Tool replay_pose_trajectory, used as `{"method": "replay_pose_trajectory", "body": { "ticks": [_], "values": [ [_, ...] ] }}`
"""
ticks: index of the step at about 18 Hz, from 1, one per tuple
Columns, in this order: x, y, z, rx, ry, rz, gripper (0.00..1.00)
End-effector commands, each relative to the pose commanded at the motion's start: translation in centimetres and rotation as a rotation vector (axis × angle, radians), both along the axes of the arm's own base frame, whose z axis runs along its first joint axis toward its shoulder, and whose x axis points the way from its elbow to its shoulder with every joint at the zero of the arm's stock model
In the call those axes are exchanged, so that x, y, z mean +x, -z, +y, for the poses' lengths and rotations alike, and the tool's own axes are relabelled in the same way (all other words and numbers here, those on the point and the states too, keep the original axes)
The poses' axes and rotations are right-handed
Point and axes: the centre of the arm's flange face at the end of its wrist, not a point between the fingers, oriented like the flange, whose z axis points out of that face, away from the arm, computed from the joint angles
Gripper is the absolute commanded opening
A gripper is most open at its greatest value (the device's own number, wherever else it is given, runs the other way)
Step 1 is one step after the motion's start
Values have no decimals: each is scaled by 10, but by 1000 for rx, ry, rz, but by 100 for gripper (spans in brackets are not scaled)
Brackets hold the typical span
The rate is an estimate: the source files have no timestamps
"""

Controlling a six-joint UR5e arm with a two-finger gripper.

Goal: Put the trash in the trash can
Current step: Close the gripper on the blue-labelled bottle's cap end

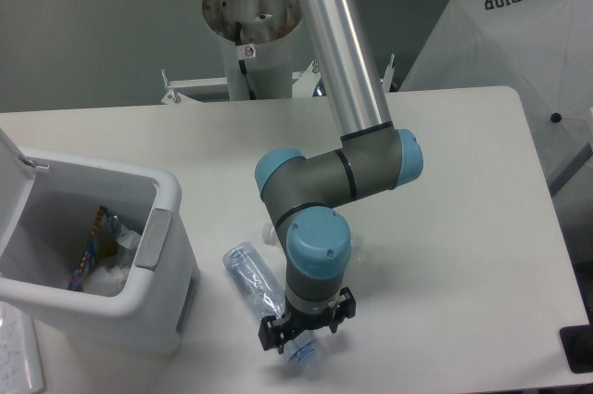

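Note:
A long clear bottle (252, 275) with a bluish label lies on the white table, slanting from beside the trash can down to the front edge. My gripper (304, 331) points down over its lower end, open, with a black finger on either side of it. A small clear bit of a second bottle (269, 231) peeks out left of my forearm and another right of it; the middle is hidden behind the arm. The white trash can (171, 197) stands at the left with its lid (13, 164) swung up, and wrappers lie inside.
The arm's base column (250, 23) rises at the back of the table. A white fabric marked SUPERIOR (519, 32) stands off the right edge. A dark object (578, 348) sits at the front right corner and a white slab (18, 357) at the front left.

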Motion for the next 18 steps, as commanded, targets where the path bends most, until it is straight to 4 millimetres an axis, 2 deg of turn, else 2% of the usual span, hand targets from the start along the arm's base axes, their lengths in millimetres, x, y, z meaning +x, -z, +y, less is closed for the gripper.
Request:
{"method": "replay_pose_trajectory", "body": {
  "ticks": [4, 9, 12, 14, 18],
  "values": [
    [-1, 1, 1, 0, 0, 0, 100],
    [0, 11, 0, -27, 1, 8, 100],
    [2, 14, 2, -29, 5, 10, 89],
    [1, 15, 2, -33, 4, 13, 89],
    [4, 16, 2, -36, 7, 12, 81]
  ]
}}
